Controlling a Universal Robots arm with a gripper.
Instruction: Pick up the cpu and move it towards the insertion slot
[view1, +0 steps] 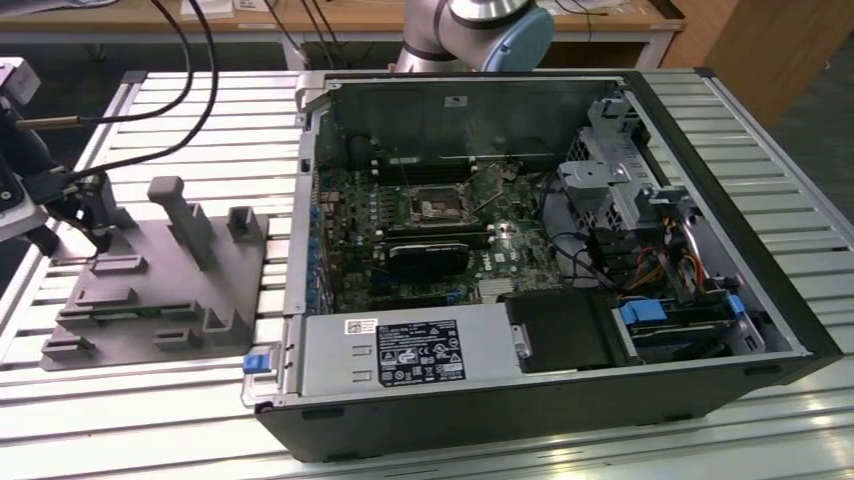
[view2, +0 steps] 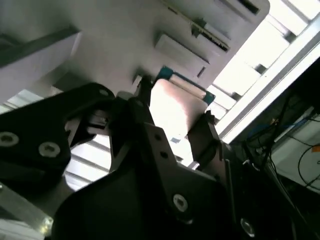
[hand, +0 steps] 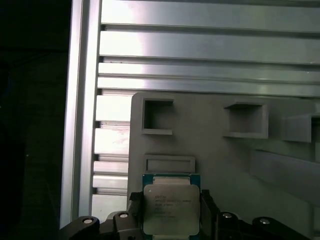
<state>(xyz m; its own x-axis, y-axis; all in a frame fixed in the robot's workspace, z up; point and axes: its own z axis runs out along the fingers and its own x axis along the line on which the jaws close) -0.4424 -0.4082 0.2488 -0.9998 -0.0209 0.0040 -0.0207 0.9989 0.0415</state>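
Note:
The cpu (hand: 171, 207), a small square chip with a silver top and a green edge, sits between my gripper's (hand: 171, 202) two dark fingers, which press on its opposite sides. In the second wrist view the cpu (view2: 176, 102) shows pale between the fingers (view2: 143, 107), just above the grey fixture plate (view2: 125, 45). In the exterior view my gripper (view1: 96, 230) is at the far left, over the back left corner of the fixture plate (view1: 147, 310). The insertion slot (view1: 437, 207), a square socket with a dark centre, lies on the motherboard inside the open computer case, far to the exterior view's right of the gripper.
The open computer case (view1: 747, 300) lies on a slatted aluminium table (view1: 134, 400). A long black card (view1: 427, 258) sits just in front of the socket, and a power supply (view1: 400, 352) lines the near wall. Grey fixture blocks (view1: 180, 215) stand up from the plate. Black cables (view1: 187, 90) hang at the back left.

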